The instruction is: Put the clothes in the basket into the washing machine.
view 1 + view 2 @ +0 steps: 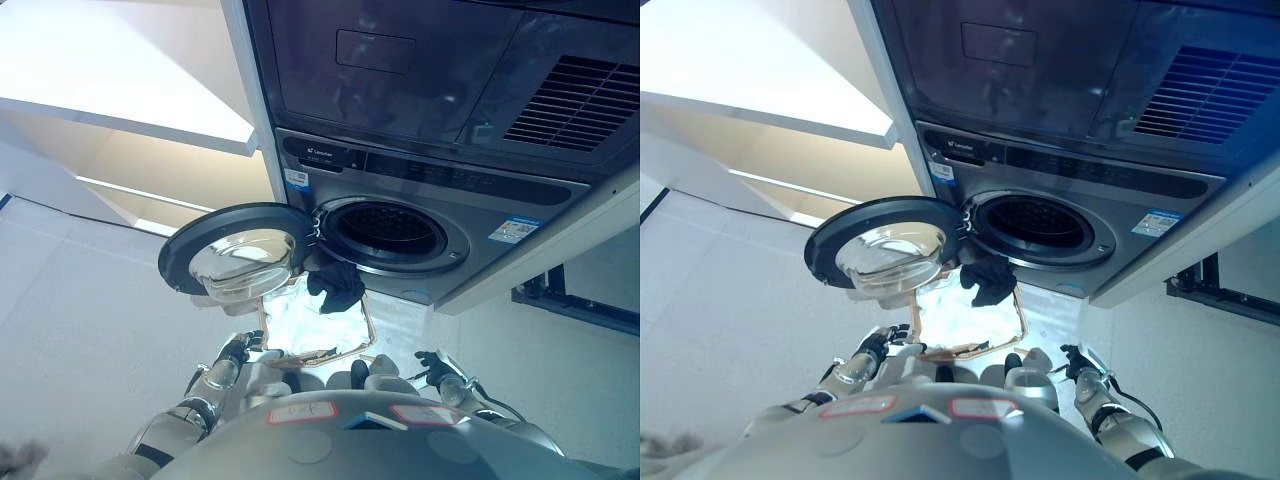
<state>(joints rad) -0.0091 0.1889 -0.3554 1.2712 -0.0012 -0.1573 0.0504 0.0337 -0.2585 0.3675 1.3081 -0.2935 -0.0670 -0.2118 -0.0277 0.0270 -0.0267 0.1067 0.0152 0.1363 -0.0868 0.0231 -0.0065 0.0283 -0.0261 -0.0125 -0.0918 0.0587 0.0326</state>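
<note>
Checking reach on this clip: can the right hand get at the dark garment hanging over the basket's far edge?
Probably yes. The right hand sits low beside the basket, and nothing stands between it and the dark garment. The open washer door lies to the left, clear of that path.

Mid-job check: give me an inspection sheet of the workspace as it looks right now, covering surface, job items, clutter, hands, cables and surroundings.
Surface: pale floor, bare where visible.
Job's things: washing machine with its door swung open to the left and its drum dark inside; basket standing on the floor below the opening, with a dark garment draped at its far rim just under the drum.
Clutter: nothing seen.
Hands: left hand by the basket's near left corner; right hand to the basket's right, apart from it; finger state unclear for both.
Cables: a black cable at the right wrist.
Surroundings: white shelf to the machine's left.
</note>
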